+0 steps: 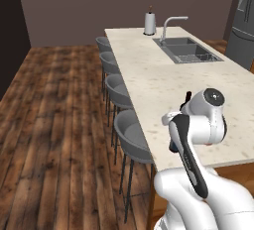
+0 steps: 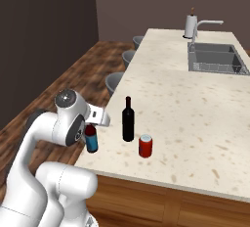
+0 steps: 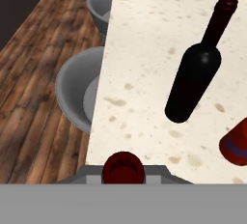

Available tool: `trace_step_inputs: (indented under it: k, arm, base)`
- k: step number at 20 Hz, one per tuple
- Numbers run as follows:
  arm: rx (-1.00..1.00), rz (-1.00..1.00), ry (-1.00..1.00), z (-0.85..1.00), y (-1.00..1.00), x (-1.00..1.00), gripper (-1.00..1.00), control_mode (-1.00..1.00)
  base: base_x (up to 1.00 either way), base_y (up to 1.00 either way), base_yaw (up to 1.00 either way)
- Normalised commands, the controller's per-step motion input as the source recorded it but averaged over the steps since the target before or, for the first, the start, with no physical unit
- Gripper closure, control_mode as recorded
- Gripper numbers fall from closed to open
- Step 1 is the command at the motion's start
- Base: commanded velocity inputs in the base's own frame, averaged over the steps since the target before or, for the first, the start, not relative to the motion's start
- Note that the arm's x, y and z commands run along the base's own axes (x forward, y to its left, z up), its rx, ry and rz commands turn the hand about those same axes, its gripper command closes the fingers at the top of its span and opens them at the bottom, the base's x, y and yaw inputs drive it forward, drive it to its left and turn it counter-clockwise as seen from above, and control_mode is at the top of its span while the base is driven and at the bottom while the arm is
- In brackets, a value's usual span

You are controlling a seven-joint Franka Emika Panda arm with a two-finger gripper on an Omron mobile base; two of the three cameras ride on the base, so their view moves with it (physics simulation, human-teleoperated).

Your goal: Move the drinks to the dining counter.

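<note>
Beige speckled surface (image 2: 195, 103) runs long, steel sink (image 2: 215, 58) and faucet (image 2: 205, 25) far ahead of claw (image 2: 92, 134), grey stools (image 1: 130, 136) along edge. Claw clenched on short dark-red bottle (image 2: 91, 139) with blue label, at near surface edge. Right base view shows tall black wine bottle (image 2: 128, 119) upright just beyond claw, small red can (image 2: 145, 146) beside it; left base view mostly hides them behind arm. Hand view: dark-red bottle top (image 3: 124, 168) at claw, wine bottle (image 3: 198, 68) ahead.

I can't read any text, brand or number from here; the blue label on the short dark-red bottle (image 2: 91, 140) shows no lettering I can make out.
</note>
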Motion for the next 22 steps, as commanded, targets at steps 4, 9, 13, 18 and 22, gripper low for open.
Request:
trace_step_inputs:
  k: [4, 9, 13, 18, 22]
  arm:
    - [0.0, 0.0, 0.0, -0.2, 0.05, 0.06, 1.0, -1.0]
    - [0.0, 0.0, 0.0, -0.19, 0.05, 0.06, 1.0, -1.0]
    - [0.0, 0.0, 0.0, -0.21, 0.01, 0.06, 1.0, -1.0]
    - [0.0, 0.0, 0.0, -0.17, 0.0, 0.05, 1.0, -1.0]
    - [0.0, 0.0, 0.0, -0.07, 0.0, 0.08, 1.0, -1.0]
  base:
    - [0.0, 0.0, 0.0]
    - [0.0, 0.0, 0.0]
    - [0.0, 0.0, 0.0]
    - [0.0, 0.0, 0.0]
    - [0.0, 0.0, 0.0]
